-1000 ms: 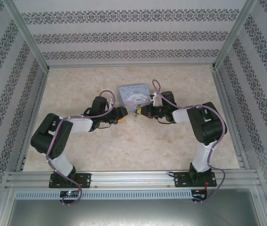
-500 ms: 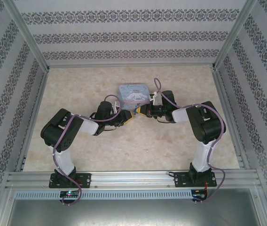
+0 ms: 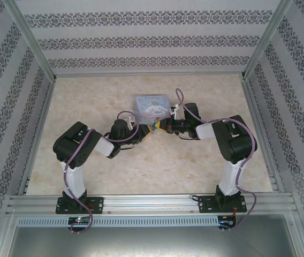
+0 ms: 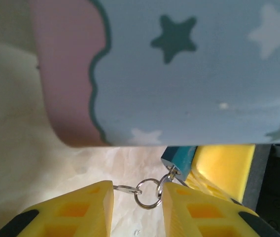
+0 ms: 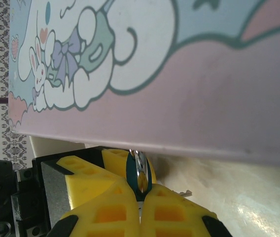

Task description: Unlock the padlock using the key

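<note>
Within right tool point(image 5: 140, 203), the padlock point(image 5: 138, 175)

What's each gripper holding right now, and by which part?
Right gripper pinches the padlock by its body. Key rings span the left gripper's gap; grip unclear.

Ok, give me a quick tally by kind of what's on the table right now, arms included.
Robot arms: 2, the left arm and the right arm
Tin box: 1
Padlock: 1
Chain of metal rings: 1, hanging off the padlock
Total: 5
</note>
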Available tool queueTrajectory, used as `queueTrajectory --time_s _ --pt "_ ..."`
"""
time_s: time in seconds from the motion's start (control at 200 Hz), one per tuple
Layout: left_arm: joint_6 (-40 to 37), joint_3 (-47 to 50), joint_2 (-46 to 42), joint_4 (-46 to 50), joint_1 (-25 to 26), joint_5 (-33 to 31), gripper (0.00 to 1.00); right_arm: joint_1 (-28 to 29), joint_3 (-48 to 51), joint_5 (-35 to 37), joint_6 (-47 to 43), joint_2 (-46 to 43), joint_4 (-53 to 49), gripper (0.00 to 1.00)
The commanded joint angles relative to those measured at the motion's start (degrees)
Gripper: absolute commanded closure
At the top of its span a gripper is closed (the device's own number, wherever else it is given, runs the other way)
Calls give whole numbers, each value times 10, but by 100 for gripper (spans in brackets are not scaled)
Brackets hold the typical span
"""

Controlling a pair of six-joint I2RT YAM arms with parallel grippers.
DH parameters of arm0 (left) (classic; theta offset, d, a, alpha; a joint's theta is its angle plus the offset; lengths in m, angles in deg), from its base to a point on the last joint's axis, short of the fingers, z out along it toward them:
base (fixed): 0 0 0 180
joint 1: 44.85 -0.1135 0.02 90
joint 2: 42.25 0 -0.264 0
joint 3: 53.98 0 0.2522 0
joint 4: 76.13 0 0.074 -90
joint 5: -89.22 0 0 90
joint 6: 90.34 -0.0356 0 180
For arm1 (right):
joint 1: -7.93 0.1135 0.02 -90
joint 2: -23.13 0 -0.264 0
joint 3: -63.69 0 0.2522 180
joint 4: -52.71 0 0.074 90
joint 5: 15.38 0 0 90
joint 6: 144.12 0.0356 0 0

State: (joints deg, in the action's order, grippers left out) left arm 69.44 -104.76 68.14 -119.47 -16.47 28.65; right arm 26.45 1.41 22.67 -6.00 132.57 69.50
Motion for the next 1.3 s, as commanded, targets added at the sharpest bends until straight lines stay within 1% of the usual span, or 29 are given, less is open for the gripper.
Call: queueTrajectory --time_s 0.0,0.18,0.23,0.565,0.595,0.724,0.784,0.859,0.959,0.984,1.094,1.194,1.294 --pt "18 -5 13 -64 10 -13 71 4 2 -17 12 12 8 100" --pt "29 -14 27 -81 15 -15 72 7 0 -16 13 13 10 100" --pt "32 -16 29 -87 16 -15 74 7 -1 -17 13 13 9 100" --pt "40 -33 43 -94 18 -17 77 9 0 -15 14 14 9 100" --pt "40 -35 43 -93 18 -15 79 9 0 -15 14 14 9 100" --pt "42 -37 47 -93 19 -17 82 9 0 -15 13 14 9 100" --pt "41 -38 48 -93 19 -17 87 10 0 -16 13 14 9 100" --pt "41 -39 49 -89 19 -17 90 10 0 -15 14 15 9 100" --pt "40 -41 47 -75 19 -14 99 10 1 -12 13 16 8 100" --pt "39 -41 46 -70 19 -14 100 11 2 -10 14 15 8 100" --pt "22 -41 28 -18 20 -18 100 12 2 -1 20 14 7 100" --pt "-17 -48 -3 64 23 -27 100 14 3 7 25 12 3 100" --pt "-87 -71 -46 196 34 -49 100 17 2 14 32 12 2 100"
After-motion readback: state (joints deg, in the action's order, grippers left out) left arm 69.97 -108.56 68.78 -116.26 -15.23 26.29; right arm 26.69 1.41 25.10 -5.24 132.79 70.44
